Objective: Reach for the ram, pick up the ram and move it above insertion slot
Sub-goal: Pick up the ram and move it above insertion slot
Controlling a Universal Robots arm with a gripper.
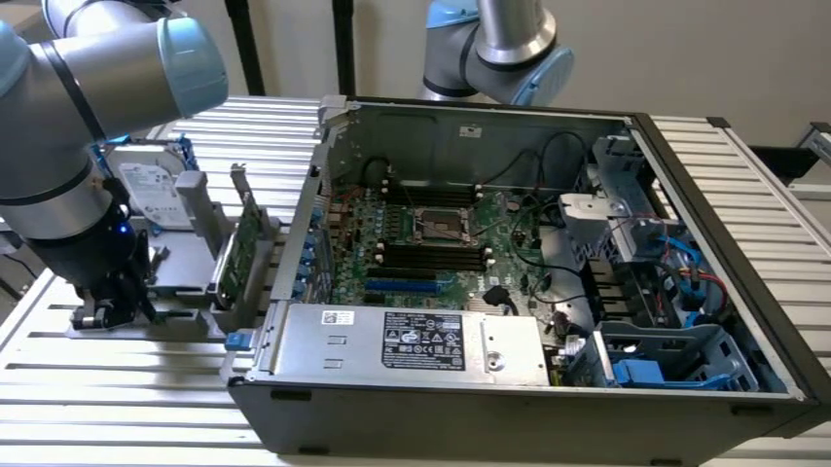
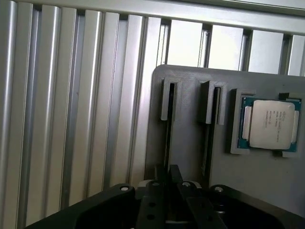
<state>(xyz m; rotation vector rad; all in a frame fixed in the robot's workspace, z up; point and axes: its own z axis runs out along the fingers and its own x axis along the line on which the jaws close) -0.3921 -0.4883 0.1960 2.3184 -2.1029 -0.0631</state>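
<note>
Black and blocky, the gripper (image 2: 170, 174) is seen in the wrist view closing on the ram (image 2: 167, 129), its fingers still apart on either side of the stick's thin dark edge. The ram is seated edge-on in a narrow slot of a grey holder (image 2: 190, 95), so the chips on its faces cannot be made out. Just beside it a second narrow slot (image 2: 209, 119) is cut into the same holder; whether anything sits in it cannot be told. Further along the holder a square silver processor chip (image 2: 269, 124) is laid flat in its own recess. Ribbed aluminium table slats (image 2: 71, 119) are seen under and around the holder.

In the exterior view the gripper is lowered onto the holder at that view's left. A wider green expansion card (image 1: 240, 258) is stood upright between the holder and the open computer case (image 1: 520, 413), and a hard drive (image 1: 150, 190) is propped behind the holder. The case's side wall is raised between the card and the motherboard (image 1: 500, 219), where the black insertion slots (image 1: 422, 258) are laid below the processor socket (image 1: 435, 226). A power supply (image 1: 403, 341) is mounted nearest the camera, and a second arm (image 1: 513, 49) is posed behind the case.
</note>
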